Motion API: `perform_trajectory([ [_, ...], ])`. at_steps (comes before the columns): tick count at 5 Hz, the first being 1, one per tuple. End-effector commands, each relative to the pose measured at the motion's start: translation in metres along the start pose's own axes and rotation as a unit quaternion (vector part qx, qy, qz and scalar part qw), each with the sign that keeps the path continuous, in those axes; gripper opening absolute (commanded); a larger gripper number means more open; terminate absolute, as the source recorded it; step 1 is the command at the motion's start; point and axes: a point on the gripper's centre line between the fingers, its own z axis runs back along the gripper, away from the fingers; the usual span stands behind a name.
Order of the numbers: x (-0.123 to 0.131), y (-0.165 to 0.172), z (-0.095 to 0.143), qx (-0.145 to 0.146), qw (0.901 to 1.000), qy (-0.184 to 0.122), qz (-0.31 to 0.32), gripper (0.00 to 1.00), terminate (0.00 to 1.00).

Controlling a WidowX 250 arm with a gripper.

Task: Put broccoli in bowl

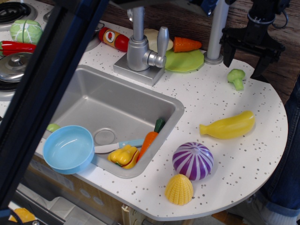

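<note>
The small light-green broccoli lies on the speckled white counter at the far right. My black gripper hangs open just above and behind it, one finger on each side, not touching it. The light-blue bowl sits empty on the front left rim of the steel sink, far from the broccoli.
A yellow banana, purple onion and yellow corn lie on the counter's right half. A carrot, a knife and a yellow pepper lie in the sink. The tap, green plate and a grey post stand behind. A dark bar crosses the left foreground.
</note>
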Motion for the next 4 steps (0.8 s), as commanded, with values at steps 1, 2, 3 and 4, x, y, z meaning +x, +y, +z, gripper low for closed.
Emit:
perform_trajectory([
  [1, 0.009, 0.013, 0.002, -0.024, 0.9994, -0.024, 0.006, 1.00, 0.00],
  [2, 0.006, 0.012, -0.008, -0.026, 0.9991, -0.026, 0.023, 1.00, 0.00],
  [3, 0.005, 0.007, -0.009, -0.008, 0.9986, -0.030, 0.042, 0.00, 0.00],
  [4, 0.001, 0.001, -0.003, 0.002, 0.9979, -0.032, 0.055, 0.00, 0.00],
])
